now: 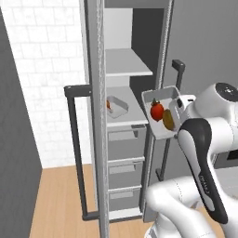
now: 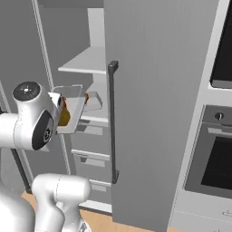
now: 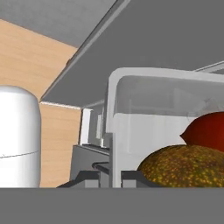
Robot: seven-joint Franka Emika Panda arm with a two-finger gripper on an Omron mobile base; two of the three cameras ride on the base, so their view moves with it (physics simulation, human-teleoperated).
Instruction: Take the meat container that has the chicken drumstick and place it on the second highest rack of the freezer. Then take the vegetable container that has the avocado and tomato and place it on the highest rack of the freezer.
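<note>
Even flat rendered light, soft shadows, sharp focus, no glare

Translucent plastic container [image 3: 144, 98], glossy tomato [image 1: 156, 110], rough speckled avocado [image 3: 183, 167], woodgrain floor [image 1: 60, 200].

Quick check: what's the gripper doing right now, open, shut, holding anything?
Gripper: shut on the rim of the vegetable container, which holds the tomato and avocado, carried tilted in front of the open freezer.
</note>
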